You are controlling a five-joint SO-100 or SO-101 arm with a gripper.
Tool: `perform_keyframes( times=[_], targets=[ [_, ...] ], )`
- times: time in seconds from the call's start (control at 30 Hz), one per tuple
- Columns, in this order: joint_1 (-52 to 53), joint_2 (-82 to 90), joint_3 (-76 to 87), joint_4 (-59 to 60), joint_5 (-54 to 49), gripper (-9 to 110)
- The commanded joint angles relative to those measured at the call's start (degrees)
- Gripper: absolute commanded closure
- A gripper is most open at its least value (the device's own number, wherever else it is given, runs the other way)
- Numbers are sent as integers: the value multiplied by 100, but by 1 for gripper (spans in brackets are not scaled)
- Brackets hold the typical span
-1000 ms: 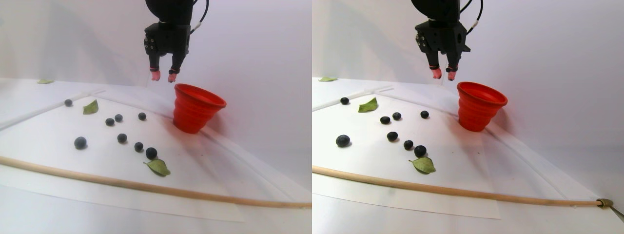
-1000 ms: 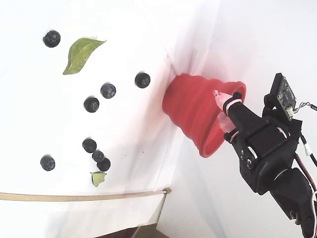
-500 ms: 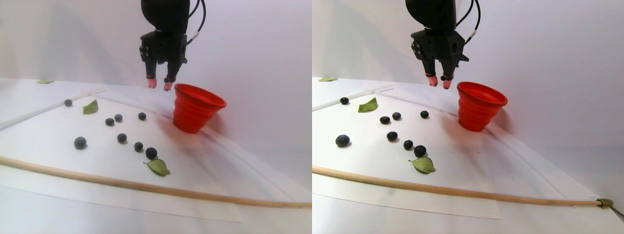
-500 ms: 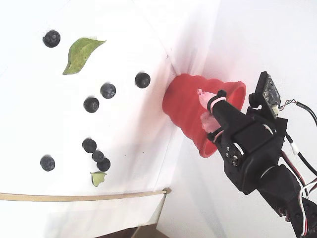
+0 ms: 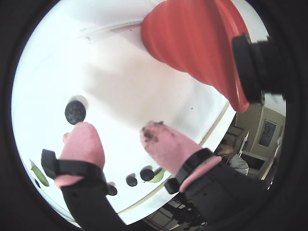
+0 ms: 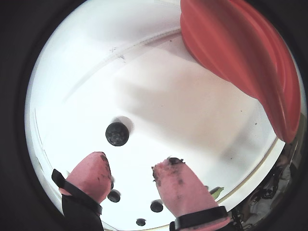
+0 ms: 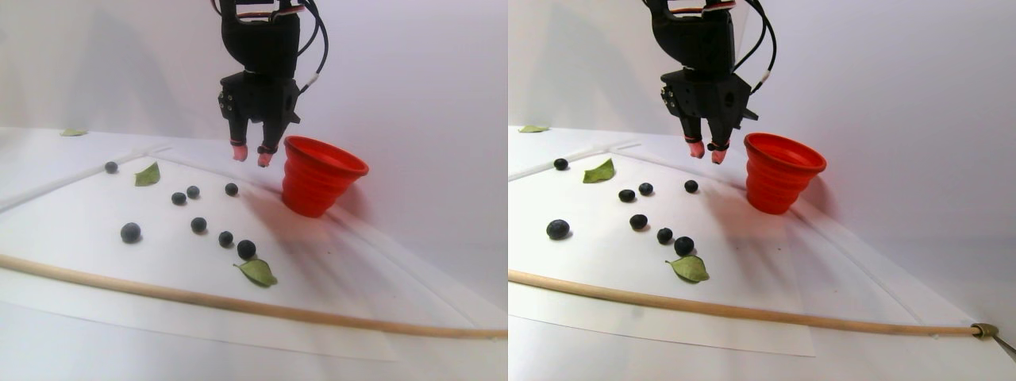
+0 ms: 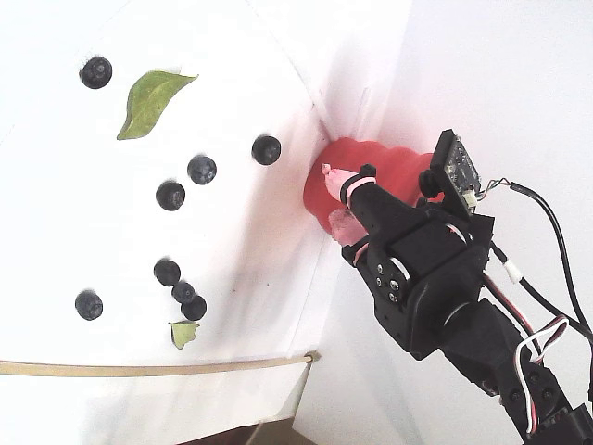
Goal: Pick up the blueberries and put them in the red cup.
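Observation:
My gripper (image 7: 252,155) hangs open and empty above the white sheet, just left of the red cup (image 7: 321,186) in the stereo pair view. Its pink fingertips (image 5: 84,134) are smeared dark. Several blueberries lie loose on the sheet; the nearest one (image 7: 231,189) is below and slightly left of the fingers. In both wrist views the gripper (image 5: 119,131) (image 6: 134,162) is spread apart, one blueberry (image 5: 75,111) (image 6: 117,134) lies on the sheet beyond the left finger, and the red cup (image 5: 192,38) (image 6: 240,53) fills the upper right. The fixed view shows the gripper (image 8: 332,197) beside the cup (image 8: 394,167).
Green leaves (image 7: 147,175) (image 7: 258,272) lie among the berries, and one more leaf (image 7: 73,132) lies far left. A long wooden stick (image 7: 238,304) lies along the sheet's front edge. A white wall stands behind the cup.

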Motion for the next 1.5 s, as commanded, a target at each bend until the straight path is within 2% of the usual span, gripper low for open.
perform_keyframes(
  times=[0.0, 1.47],
  targets=[
    [9, 79, -158, -123, 70, 84],
    [-220, -1336, -729, -1125, 439, 84]
  ],
)
